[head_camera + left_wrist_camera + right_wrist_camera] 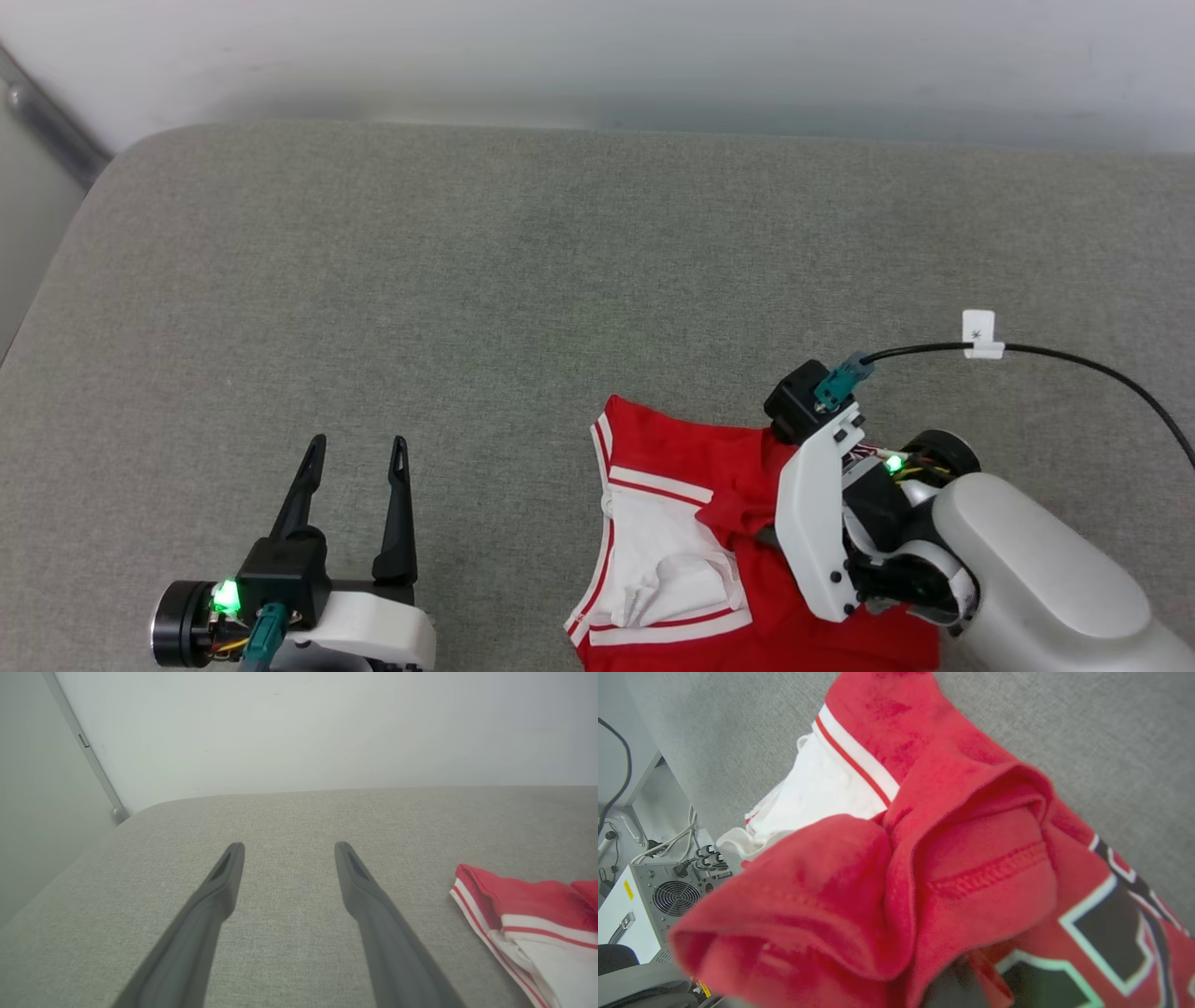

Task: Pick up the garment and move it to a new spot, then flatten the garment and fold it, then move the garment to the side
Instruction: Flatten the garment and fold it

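Cataloguing contents of desk: grey woven cover, rounded far-left corner, pale wall behind.

1. Red jersey garment, with white sleeve and red-and-white striped trim. Crumpled on near right part of desk, running off lower edge of head view. Dark, white-edged lettering visible in right wrist view, partly hidden by folds.

2. Robot's right pincer, clamped on garment. Red cloth bunched and raised around dark fingers, tips buried in folds.

3. Robot's left pincer, spread wide and holding nothing. Placed over near left part of desk, pointing away from robot, well apart from garment. Striped edge of garment off to its right in left wrist view.

4. Black cable with white tag, leading from right wrist out over desk to the right.

5. Grey equipment box with round fan grille and plugged-in leads, beyond desk edge in right wrist view.
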`<state>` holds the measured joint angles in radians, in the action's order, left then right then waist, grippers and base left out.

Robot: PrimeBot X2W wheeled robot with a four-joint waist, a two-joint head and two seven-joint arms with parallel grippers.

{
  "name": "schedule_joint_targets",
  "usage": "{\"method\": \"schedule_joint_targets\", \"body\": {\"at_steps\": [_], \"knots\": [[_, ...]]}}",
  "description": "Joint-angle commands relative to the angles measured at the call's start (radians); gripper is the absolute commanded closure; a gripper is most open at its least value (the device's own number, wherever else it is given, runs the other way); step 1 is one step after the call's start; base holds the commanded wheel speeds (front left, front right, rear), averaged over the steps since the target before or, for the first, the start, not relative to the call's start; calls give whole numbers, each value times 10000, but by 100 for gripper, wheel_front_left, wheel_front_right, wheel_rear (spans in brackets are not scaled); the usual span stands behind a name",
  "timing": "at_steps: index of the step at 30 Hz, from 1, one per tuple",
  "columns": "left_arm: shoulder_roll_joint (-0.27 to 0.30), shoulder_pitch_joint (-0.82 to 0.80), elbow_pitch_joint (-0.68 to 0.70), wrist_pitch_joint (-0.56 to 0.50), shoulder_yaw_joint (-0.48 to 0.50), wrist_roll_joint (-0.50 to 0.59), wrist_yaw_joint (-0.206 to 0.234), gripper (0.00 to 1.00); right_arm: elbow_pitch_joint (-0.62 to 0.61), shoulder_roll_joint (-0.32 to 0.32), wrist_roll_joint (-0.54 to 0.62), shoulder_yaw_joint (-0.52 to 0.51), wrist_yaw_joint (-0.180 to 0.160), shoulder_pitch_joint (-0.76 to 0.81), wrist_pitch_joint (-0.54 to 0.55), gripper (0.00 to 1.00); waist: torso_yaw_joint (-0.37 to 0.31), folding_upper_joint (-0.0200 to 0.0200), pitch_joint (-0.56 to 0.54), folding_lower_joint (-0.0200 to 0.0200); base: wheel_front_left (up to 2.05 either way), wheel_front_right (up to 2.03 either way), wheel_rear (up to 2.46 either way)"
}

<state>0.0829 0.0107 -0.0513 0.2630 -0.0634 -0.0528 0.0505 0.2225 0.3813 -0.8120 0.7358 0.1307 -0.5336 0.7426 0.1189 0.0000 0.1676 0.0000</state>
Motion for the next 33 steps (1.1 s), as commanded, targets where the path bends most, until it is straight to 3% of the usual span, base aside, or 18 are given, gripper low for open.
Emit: {"method": "schedule_joint_targets", "body": {"at_steps": [1, 8, 9, 10, 11, 18, 23, 26, 33], "knots": [[-39, -124, -14, 22, -25, 47, -59, 0, 171, -100, 81, 107, 0, -83, -78, 100, 87, 0, 86, 0, 0, 0, 0], [-153, -276, -117, 22, 56, 31, -129, 0, 1953, -598, 452, 1104, -3, -463, -985, 100, 238, 0, 217, 0, 0, 0, 0], [-165, -257, -134, 22, 86, 33, -128, 0, 2061, -606, 441, 1162, -6, -520, -1173, 70, 227, 0, 191, 0, 0, 0, 0], [-167, -220, -152, 22, 108, 42, -136, 0, 2064, -534, 558, 1292, -8, -613, -1387, 23, 217, 0, 150, 0, 0, 0, 0], [-173, -165, -174, 22, 130, 57, -145, 0, 1988, -436, 570, 1452, -8, -646, -1566, 0, 200, 0, 90, 0, 0, 0, 0], [-194, 123, -247, 22, 314, 136, -184, 0, 464, 741, 626, 1418, -3, -892, -3196, 0, -116, 0, -455, 0, 0, 0, 0], [-207, 237, -221, 22, 424, 146, -261, 0, -377, 1421, 1382, -101, -3, -557, -4774, 0, -364, 0, -742, 0, 0, 0, 0], [-220, 299, -225, 22, 479, 164, -289, 0, -504, 1242, 2069, -1624, -3, -120, -6009, 0, -501, 0, -878, 0, 0, 0, 0], [-242, 468, -258, 22, 552, 202, -310, 0, -704, 40, 4179, -4847, -2, 1637, -8560, 0, -709, 0, -1187, 0, 0, 0, 0]]}}
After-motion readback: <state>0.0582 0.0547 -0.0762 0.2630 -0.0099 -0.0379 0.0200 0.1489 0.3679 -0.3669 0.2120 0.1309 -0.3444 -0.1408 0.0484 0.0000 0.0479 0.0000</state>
